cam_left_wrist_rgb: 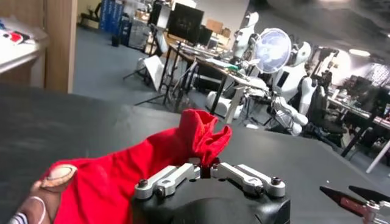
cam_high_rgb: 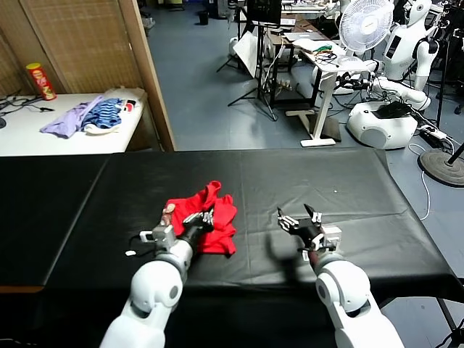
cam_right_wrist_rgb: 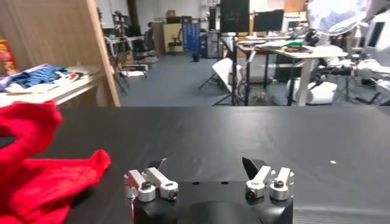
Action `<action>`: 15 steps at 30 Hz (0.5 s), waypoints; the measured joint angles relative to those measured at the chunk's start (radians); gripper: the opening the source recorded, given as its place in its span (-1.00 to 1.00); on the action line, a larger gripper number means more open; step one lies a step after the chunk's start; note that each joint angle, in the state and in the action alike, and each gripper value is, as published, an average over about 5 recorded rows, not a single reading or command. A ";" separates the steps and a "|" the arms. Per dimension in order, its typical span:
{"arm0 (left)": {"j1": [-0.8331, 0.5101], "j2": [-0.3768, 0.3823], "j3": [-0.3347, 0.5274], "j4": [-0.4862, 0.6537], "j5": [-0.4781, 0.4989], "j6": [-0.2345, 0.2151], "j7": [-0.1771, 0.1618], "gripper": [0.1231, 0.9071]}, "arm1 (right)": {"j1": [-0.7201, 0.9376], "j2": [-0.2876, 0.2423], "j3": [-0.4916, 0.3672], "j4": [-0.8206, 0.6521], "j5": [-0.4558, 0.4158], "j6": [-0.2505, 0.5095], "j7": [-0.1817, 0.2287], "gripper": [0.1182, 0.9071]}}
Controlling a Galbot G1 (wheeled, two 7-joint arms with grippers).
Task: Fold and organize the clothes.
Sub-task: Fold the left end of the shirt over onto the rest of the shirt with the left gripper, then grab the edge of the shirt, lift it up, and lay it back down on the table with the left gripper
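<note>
The red T-shirt [cam_high_rgb: 197,210] lies crumpled on the black table [cam_high_rgb: 348,188], left of centre, with one bunch of cloth pulled up into a peak [cam_left_wrist_rgb: 201,131]. Part of its brown-and-white print [cam_left_wrist_rgb: 56,176] shows at the left edge. My left gripper [cam_high_rgb: 206,218] is shut on a fold of the T-shirt, the red cloth pinched between its closed jaws [cam_left_wrist_rgb: 206,165]. To the right of the shirt and apart from it, my right gripper [cam_high_rgb: 299,216] hovers low over bare table, open and holding nothing [cam_right_wrist_rgb: 205,165]. The right wrist view has the shirt [cam_right_wrist_rgb: 36,176] off to one side.
A white side table [cam_high_rgb: 29,134] at the back left holds a heap of lilac and blue-striped garments [cam_high_rgb: 87,116] and a red can [cam_high_rgb: 41,80]. A wooden partition [cam_high_rgb: 148,72] stands behind the black table. Desks, a fan [cam_high_rgb: 365,25] and white robots [cam_high_rgb: 395,87] fill the far right.
</note>
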 joint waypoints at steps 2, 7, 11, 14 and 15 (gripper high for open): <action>0.004 -0.006 0.000 0.009 0.022 -0.011 0.012 -0.68 | 0.002 -0.002 -0.008 -0.002 0.001 0.005 -0.019 0.72; 0.011 -0.028 -0.005 0.006 -0.019 -0.035 0.039 0.04 | 0.021 -0.004 -0.039 -0.019 0.014 0.021 -0.060 0.72; 0.019 -0.038 -0.023 -0.023 -0.077 -0.061 0.049 0.54 | 0.054 -0.002 -0.077 -0.043 0.035 0.025 -0.075 0.72; 0.035 -0.018 -0.047 -0.044 -0.036 -0.101 0.055 0.69 | 0.093 0.008 -0.120 -0.073 0.039 0.029 -0.079 0.72; 0.043 -0.006 -0.058 -0.047 -0.020 -0.112 0.055 0.70 | 0.110 0.012 -0.137 -0.086 0.038 0.031 -0.078 0.72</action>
